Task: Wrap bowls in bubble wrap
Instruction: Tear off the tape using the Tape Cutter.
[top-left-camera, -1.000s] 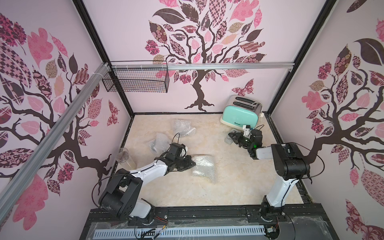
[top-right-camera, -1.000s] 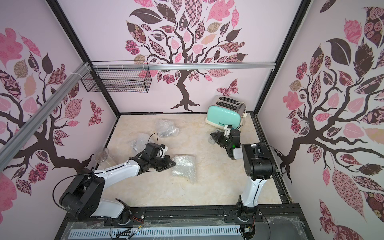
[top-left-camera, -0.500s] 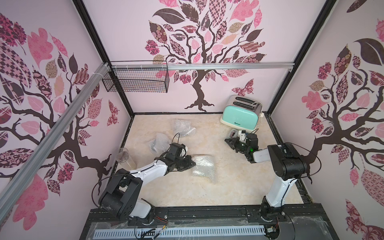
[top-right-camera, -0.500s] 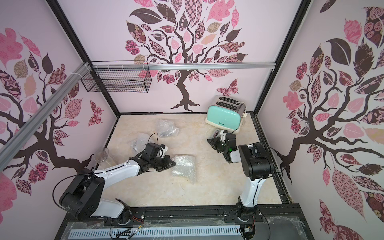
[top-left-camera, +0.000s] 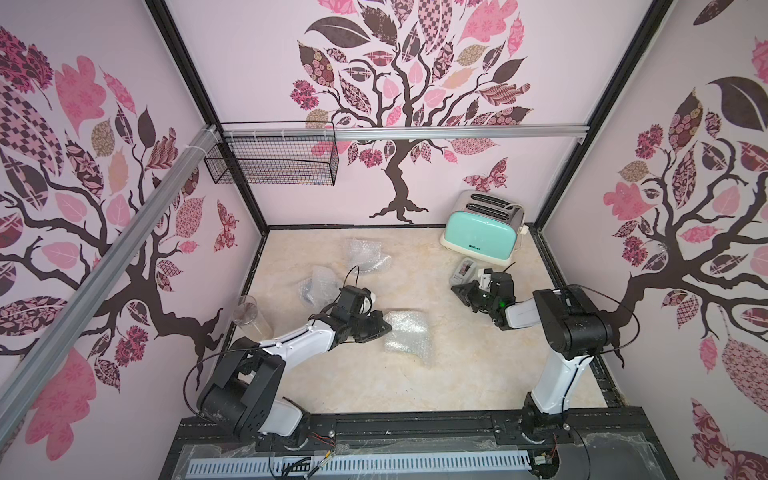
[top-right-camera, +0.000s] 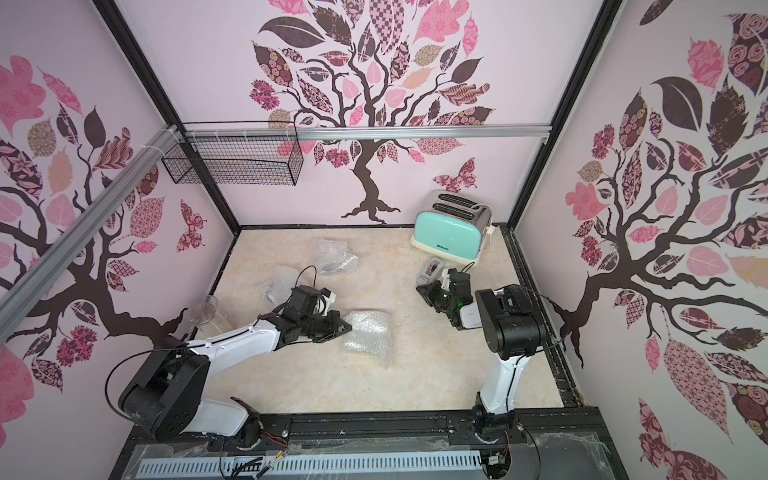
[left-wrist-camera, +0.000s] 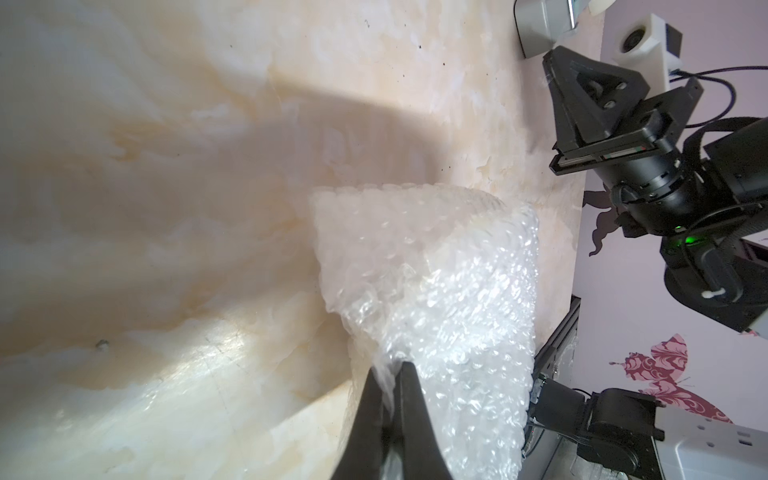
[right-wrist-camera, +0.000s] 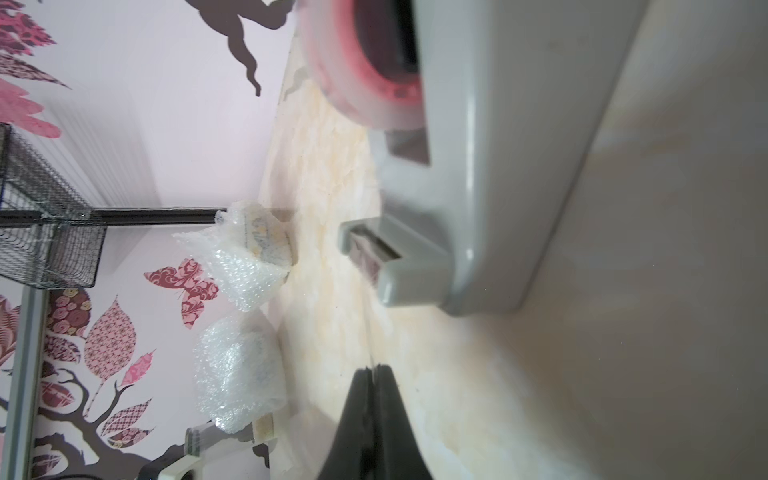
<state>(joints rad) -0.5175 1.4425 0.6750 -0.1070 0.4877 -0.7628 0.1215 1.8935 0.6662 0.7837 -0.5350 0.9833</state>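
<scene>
- A mint toaster (top-left-camera: 478, 235) stands at the 1 o'clock corner of the table (top-left-camera: 457, 374). Just in front of it sits a grey tape dispenser (top-left-camera: 464, 268) with a pink-cored roll.
- A clear glass (top-left-camera: 249, 316) stands at the 9 o'clock edge, beside the left arm. A wire basket (top-left-camera: 274, 162) hangs from the wall rail toward 11 o'clock.
- One bubble wrap bundle (top-left-camera: 365, 254) lies toward 11 o'clock, and a bowl (right-wrist-camera: 266, 239) shows dimly inside it. A second bundle (top-left-camera: 318, 286) lies toward 10 o'clock.
- A third bundle (top-left-camera: 407, 338) lies at the centre, and the left gripper (top-left-camera: 387, 326) is pinched onto its 9 o'clock edge.
- The right gripper (top-left-camera: 456, 287) is closed tight at the dispenser's 6 o'clock side. Whether it pinches anything cannot be told.
- The toaster's dark label is too small to read.
</scene>
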